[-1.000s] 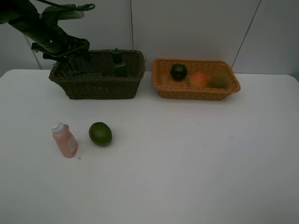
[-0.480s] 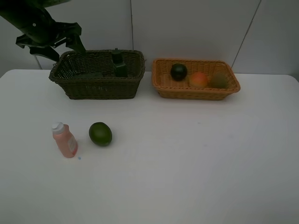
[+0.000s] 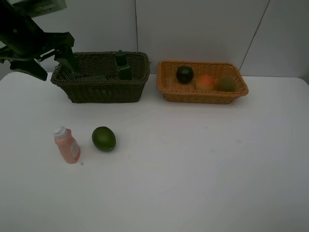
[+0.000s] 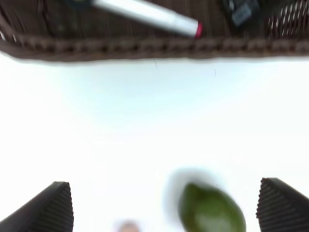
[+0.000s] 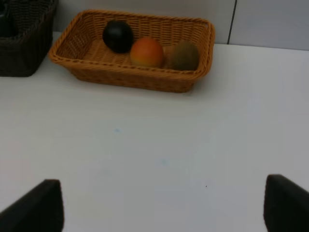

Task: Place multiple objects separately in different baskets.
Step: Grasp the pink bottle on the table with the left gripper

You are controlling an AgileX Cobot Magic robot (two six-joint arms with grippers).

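A dark woven basket point(image 3: 99, 91) holds a dark green pump bottle point(image 3: 123, 65) and a white pink-tipped marker point(image 4: 149, 17). To its right, a light orange basket point(image 3: 203, 96) contains a dark mangosteen point(image 3: 184, 74), an orange-red peach point(image 3: 205, 82) and a brown kiwi point(image 3: 225, 83). On the table in front stand a pink white-capped bottle point(image 3: 67, 145) and a round green fruit point(image 3: 104, 138). My left gripper point(image 3: 52, 65) hangs open and empty by the dark basket's left end. My right gripper point(image 5: 160, 205) is open and empty, facing the light basket point(image 5: 135, 77).
The white table point(image 3: 203, 169) reaches a grey panelled wall behind the baskets. In the left wrist view the dark basket's rim point(image 4: 145, 48) is close, with the green fruit point(image 4: 210, 210) blurred between the fingertips point(image 4: 55, 208). The right arm is outside the high view.
My left arm has drawn back from above the dark basket's left end, moving left and slightly up outside it. Objects and baskets have not moved.
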